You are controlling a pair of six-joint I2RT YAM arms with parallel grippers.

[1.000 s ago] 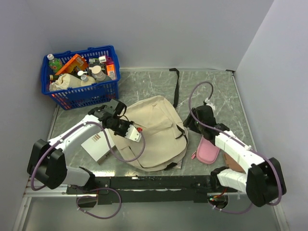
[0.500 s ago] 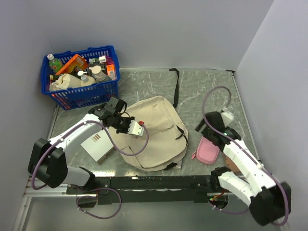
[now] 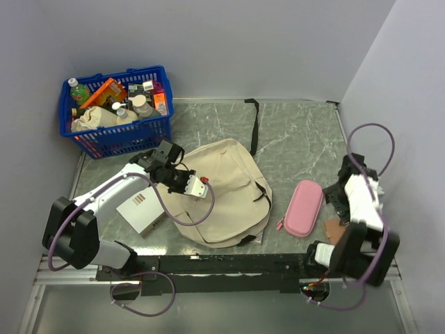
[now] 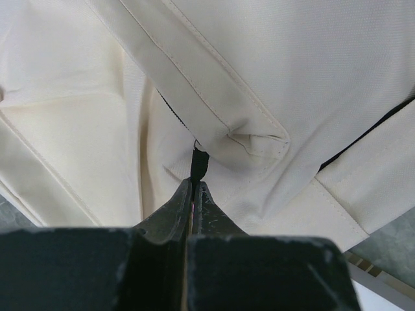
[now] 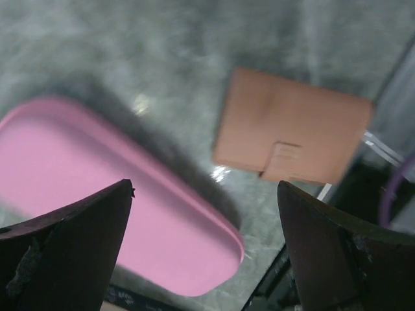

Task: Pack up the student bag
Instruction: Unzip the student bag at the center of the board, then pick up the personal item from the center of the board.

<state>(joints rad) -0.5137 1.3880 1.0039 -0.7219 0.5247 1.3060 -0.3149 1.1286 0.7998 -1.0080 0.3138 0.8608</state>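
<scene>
I am reading this step as opening the zip of the student bag (image 3: 222, 191), which is lying flat on the table (image 3: 292, 132), mid-table and just ahead of the arm bases. To do it well, I am aiming to draw the zip pull (image 4: 198, 162) along the line of the teeth, low and steady. Lifting it would likely be bunching the soft cloth and jamming the slider. The left tool (image 4: 196, 188) is pinching fully together on that black pull, at the corner of a cream flap. The right tool (image 5: 202, 188) is hanging wide apart, gripping nothing, above the pink pouch (image 5: 97, 194) and a brown wallet (image 5: 292, 129) near the table's right edge.
</scene>
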